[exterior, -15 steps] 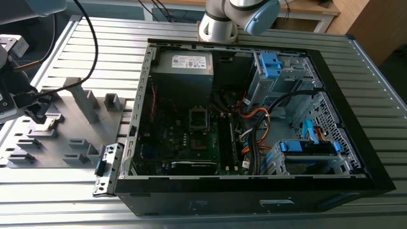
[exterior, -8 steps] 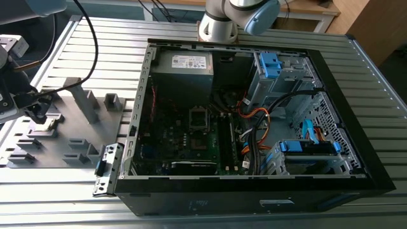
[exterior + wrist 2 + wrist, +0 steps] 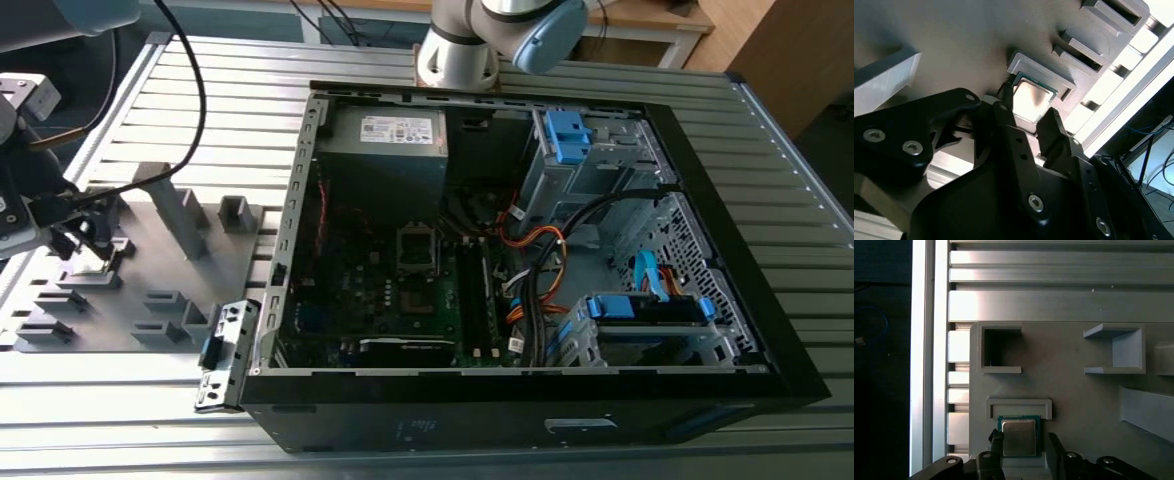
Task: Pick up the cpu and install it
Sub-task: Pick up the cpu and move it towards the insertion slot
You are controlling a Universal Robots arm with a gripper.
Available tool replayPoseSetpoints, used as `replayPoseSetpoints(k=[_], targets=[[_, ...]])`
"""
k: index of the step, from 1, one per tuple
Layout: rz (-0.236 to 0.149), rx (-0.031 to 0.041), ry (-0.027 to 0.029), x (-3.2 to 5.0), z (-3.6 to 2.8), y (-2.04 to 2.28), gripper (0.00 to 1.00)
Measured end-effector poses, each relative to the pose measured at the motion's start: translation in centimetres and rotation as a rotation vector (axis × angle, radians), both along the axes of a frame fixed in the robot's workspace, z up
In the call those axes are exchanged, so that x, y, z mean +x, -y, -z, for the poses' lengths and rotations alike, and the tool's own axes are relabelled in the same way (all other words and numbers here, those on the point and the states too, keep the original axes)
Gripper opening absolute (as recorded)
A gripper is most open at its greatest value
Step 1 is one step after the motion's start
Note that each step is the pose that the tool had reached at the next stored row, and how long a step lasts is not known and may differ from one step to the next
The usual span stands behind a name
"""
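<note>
The cpu, a small square chip with a pale metal top, lies flat in a shallow nest on the grey fixture plate; it also appears in the second wrist view as the cpu. My gripper is down over it, one black finger on each side. One fingertip sits at the chip's edge and the other fingertip stands a little off it. In the exterior view my gripper hangs over the plate at the exterior view's left.
The open black computer case lies to the exterior view's right, its motherboard socket near the middle among cables and drive bays. Tall grey blocks and small holders stand on the fixture plate. A ribbed metal table carries everything.
</note>
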State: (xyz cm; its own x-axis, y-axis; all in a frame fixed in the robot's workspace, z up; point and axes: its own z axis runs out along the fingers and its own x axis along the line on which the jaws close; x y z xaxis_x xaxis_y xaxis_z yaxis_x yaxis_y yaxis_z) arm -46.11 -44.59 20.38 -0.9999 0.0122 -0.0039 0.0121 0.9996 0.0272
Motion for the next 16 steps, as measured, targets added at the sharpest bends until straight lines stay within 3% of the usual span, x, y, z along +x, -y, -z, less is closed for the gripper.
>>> replayPoseSetpoints(k=[2,4,5,12,16], targets=[[0.0,0.0,0.0,0.0,0.01,0.0,0.53],[0.0,0.0,0.0,0.0,0.02,0.0,0.53],[0.0,0.0,0.0,0.0,0.02,0.0,0.59],[-0.003,0.0,0.0001,-0.05,0.69,0.0,0.59],[-0.005,-0.0004,0.0,-0.06,0.76,-0.01,0.59]])
